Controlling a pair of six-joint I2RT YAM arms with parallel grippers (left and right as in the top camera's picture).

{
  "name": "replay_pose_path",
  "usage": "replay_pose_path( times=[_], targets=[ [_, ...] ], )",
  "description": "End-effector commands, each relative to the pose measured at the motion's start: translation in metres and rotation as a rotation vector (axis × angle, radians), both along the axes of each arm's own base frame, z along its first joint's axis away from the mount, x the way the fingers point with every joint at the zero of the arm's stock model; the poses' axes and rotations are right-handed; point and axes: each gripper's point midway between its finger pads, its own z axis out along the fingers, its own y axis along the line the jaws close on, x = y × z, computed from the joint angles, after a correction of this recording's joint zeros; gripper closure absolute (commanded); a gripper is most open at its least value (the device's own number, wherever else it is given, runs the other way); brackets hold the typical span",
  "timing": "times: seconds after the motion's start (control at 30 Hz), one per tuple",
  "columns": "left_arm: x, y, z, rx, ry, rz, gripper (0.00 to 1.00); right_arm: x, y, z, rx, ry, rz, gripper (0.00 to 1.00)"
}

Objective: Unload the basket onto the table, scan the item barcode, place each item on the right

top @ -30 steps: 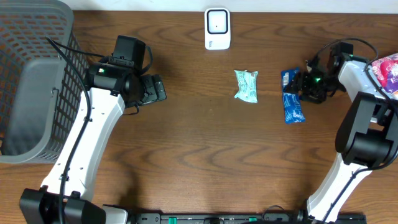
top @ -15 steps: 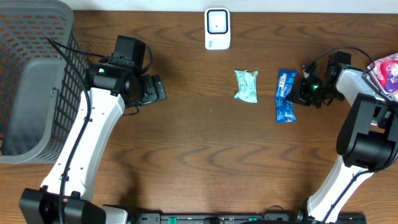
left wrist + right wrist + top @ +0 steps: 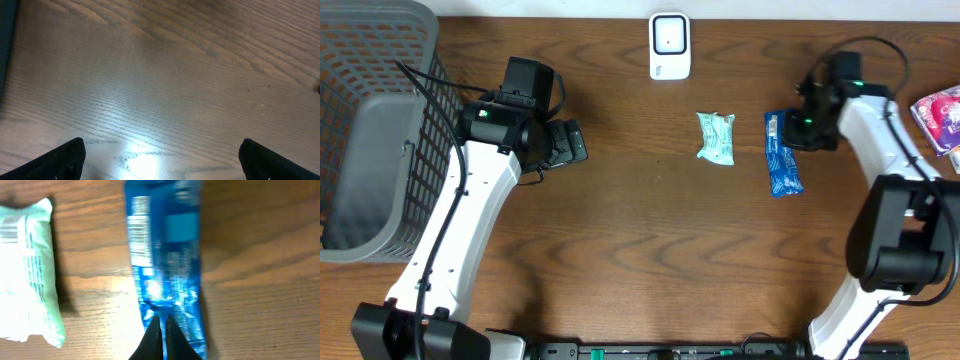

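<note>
Blue pack (image 3: 781, 153), since a second ago: shifted slightly left, nearer green pack (image 3: 716, 137); lying flat as before.
Left arm, since then: unmoved, same pose beside basket (image 3: 370, 130).
Right arm, since then: swung from the pack's right side toward the far edge; wrist now by the pack's upper right corner.
Right claw (image 3: 163, 323), since then: gone from partly open to closed.
Left claw (image 3: 160, 164): spread wide, one finger (image 3: 65, 159) in each lower corner of the wrist view; holding nothing, only bare table (image 3: 160, 75) beneath.
Right claw now: closed, two tips pressed together with a mere sliver between; tips on or just over the pack's printed face; whether any film is pinched, cannot tell.
Scanner (image 3: 670, 45): at the far edge, left of both packs and well apart from them.
Blue pack relative to right claw: flat on the table, directly under the closed tips; in the wrist view, stretching away from the tips, white strip (image 3: 139, 235) along its left side, print too blurred to read; green pack beside it on the left, not touching.
Pink pack (image 3: 942, 112): at the right edge, well apart from the claw.
</note>
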Motion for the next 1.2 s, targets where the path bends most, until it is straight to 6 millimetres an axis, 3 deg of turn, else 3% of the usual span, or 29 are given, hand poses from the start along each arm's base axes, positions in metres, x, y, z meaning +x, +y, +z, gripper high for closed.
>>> replay_pose_path(
  times=[0.0,0.03,0.07,0.1,0.2,0.3,0.37,0.5,0.73,0.83,0.9,1.03,1.17],
  targets=[
    [-0.001,0.003,-0.002,0.018,0.005,-0.009,0.02,0.000,-0.003,0.002,-0.159,0.001,-0.021,0.97],
    [0.000,0.003,-0.002,0.018,0.005,-0.009,0.02,-0.002,-0.002,0.001,-0.152,0.009,-0.050,0.61],
    [-0.001,0.003,-0.002,0.019,0.005,-0.009,0.02,-0.005,-0.004,0.001,-0.146,0.022,-0.082,0.43],
    [0.000,0.003,-0.002,0.018,0.005,-0.009,0.02,-0.010,-0.007,0.000,-0.134,0.042,-0.115,0.31],
    [-0.001,0.003,-0.002,0.019,0.005,-0.009,0.02,-0.033,-0.015,-0.004,-0.073,0.139,-0.153,0.22],
    [0.000,0.003,-0.002,0.018,0.005,-0.009,0.02,-0.048,-0.006,-0.008,0.038,0.195,-0.061,0.20],
    [-0.001,0.003,-0.002,0.018,0.005,-0.009,0.02,-0.051,-0.001,-0.013,0.081,0.200,-0.030,0.22],
    [-0.001,0.003,-0.002,0.018,0.005,-0.009,0.02,-0.049,0.003,-0.028,0.130,0.170,-0.037,0.39],
    [0.000,0.003,-0.002,0.018,0.005,-0.009,0.02,-0.051,-0.003,-0.054,0.230,0.120,-0.098,0.43],
    [-0.001,0.003,-0.002,0.018,0.005,-0.009,0.02,-0.050,-0.002,-0.059,0.270,0.095,-0.104,0.68],
    [-0.001,0.003,-0.002,0.019,0.005,-0.009,0.02,-0.048,-0.001,-0.058,0.293,0.081,-0.105,0.98],
    [-0.001,0.003,-0.002,0.019,0.005,-0.009,0.02,-0.036,-0.003,-0.050,0.287,0.048,-0.100,0.99],
    [-0.001,0.003,-0.002,0.018,0.005,-0.009,0.02,-0.019,-0.012,-0.024,0.220,0.009,-0.110,0.99]
  ],
)
